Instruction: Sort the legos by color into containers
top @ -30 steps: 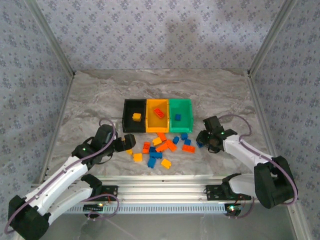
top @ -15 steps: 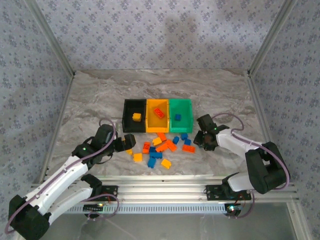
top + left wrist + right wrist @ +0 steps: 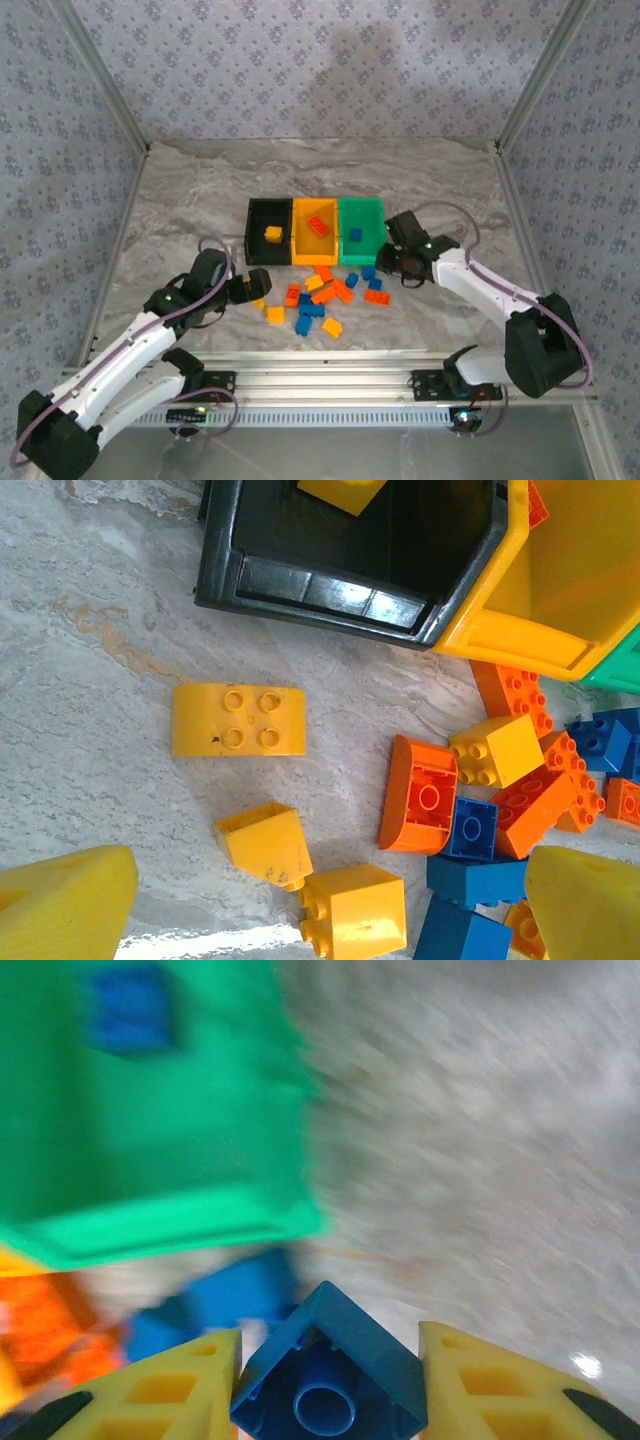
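The black bin (image 3: 252, 232), yellow-orange bin (image 3: 312, 250) and green bin (image 3: 368, 218) stand joined in a row; each holds one brick: yellow, red and blue. Loose yellow, orange and blue legos (image 3: 325, 295) lie just in front of them. My right gripper (image 3: 393, 262) is shut on a blue brick (image 3: 330, 1380), hovering by the green bin's (image 3: 150, 1160) near right corner. My left gripper (image 3: 252, 288) is open, low over the pile's left edge, with a yellow cube (image 3: 355, 910) and a yellow sloped brick (image 3: 265, 845) on the table below it.
A flat yellow brick (image 3: 238, 720) lies in front of the black bin (image 3: 330, 585). Orange and blue bricks (image 3: 470, 820) crowd the table below the yellow-orange bin (image 3: 520, 640). More blue bricks (image 3: 235, 1295) sit under the right gripper. Patterned walls enclose the marble table (image 3: 200, 190).
The right gripper has picked up the blue brick and carried it a little left and away from me, to the green bin's corner. The left arm has stayed still.
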Action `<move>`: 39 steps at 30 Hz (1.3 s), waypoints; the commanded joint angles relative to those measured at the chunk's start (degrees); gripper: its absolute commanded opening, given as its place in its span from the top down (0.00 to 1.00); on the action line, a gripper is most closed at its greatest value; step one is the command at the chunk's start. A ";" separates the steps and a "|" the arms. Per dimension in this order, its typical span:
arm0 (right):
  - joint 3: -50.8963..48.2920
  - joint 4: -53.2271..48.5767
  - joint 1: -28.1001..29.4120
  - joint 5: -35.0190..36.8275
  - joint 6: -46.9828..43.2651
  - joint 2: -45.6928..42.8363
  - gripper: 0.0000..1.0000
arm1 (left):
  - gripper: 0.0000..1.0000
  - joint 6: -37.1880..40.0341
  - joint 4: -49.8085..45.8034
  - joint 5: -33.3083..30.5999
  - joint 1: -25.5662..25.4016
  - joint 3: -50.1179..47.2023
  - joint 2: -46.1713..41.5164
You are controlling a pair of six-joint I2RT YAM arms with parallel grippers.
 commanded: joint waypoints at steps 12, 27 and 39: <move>31.34 -4.32 1.85 5.49 -8.02 28.01 0.70 | 0.04 1.00 -4.93 1.84 0.37 1.87 -1.92; 31.91 -1.64 1.53 4.85 -5.90 25.26 0.38 | 0.13 2.11 -4.77 4.24 -0.72 0.90 0.25; 16.89 3.04 2.89 3.65 -2.78 12.98 0.37 | 0.17 0.25 1.03 -5.21 -18.86 0.67 13.51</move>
